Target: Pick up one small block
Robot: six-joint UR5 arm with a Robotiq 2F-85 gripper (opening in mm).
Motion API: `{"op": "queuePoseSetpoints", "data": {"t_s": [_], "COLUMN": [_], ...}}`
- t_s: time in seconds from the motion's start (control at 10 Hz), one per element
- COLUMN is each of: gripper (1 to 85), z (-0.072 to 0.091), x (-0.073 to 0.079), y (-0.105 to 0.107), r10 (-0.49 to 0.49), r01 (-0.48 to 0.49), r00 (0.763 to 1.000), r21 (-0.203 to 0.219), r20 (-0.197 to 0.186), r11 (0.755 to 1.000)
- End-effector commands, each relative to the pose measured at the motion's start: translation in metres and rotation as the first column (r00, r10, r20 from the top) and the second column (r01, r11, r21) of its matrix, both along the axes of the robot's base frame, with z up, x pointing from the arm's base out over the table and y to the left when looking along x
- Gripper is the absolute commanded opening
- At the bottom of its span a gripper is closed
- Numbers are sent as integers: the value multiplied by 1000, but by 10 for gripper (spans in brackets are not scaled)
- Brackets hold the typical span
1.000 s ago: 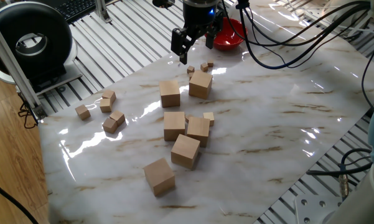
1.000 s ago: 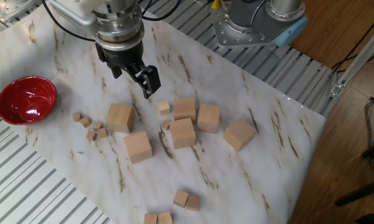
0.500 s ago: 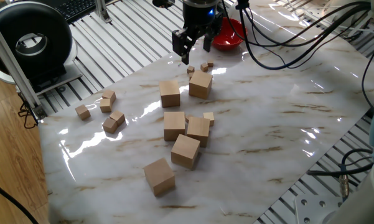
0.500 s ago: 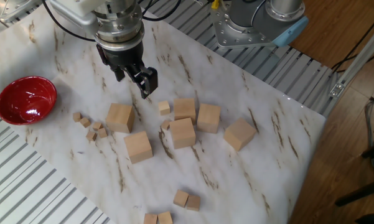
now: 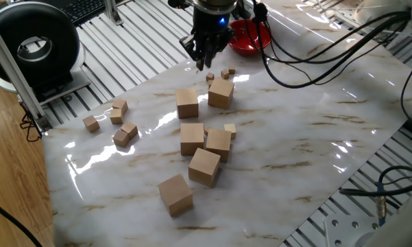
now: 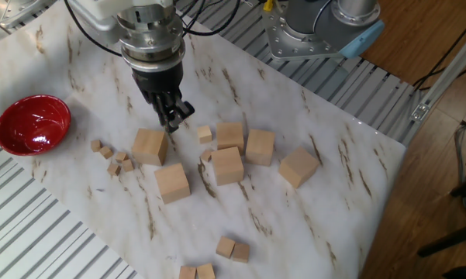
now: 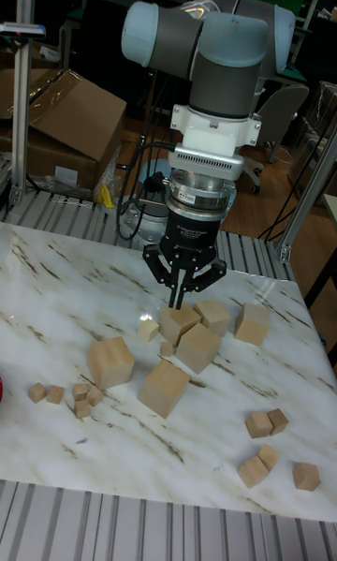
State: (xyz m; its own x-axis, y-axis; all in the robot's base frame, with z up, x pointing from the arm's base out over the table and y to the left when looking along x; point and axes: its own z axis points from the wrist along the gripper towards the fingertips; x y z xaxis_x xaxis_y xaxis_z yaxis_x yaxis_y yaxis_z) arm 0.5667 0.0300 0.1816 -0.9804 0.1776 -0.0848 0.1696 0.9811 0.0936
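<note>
Arm vertical, wrist pointing straight down. Gripper (image 6: 170,116) above table (image 6: 326,155), jaws nearly together, holding nothing. Small block (image 6: 150,146) on marble well below fingertips, untouched.

The desk (image 5: 315,103) has a shiny, smooth, marble-look top. The blocks (image 5: 187,103) are plain, dull, light wood. The red bowl (image 6: 31,124) is glossy. The hand (image 6: 173,118) looks like dark metal.
</note>
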Motion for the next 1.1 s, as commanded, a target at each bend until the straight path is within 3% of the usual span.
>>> {"op": "queuePoseSetpoints", "data": {"t_s": [0.0, 0.3, 0.6, 0.7, 0.8, 0.9, 1.0], "gripper": [10, 10, 10, 10, 10, 10, 10], "z": [1, 1, -1, 0, 2, 0, -1], "x": [2, -1, -17, -22, -27, -30, -34], "y": [4, 0, -33, -48, -57, -46, -27], "r10": [-22, -8, 96, 159, 247, 287, 296], "r01": [22, 8, -105, -177, -274, -310, -311], "r00": [1000, 1000, 993, 981, 958, 947, 945], "r21": [11, -7, -136, -191, -218, -173, -100], "r20": [5, -6, -72, -107, -142, -146, -139], "r11": [1000, 1000, 985, 965, 937, 935, 945]}}
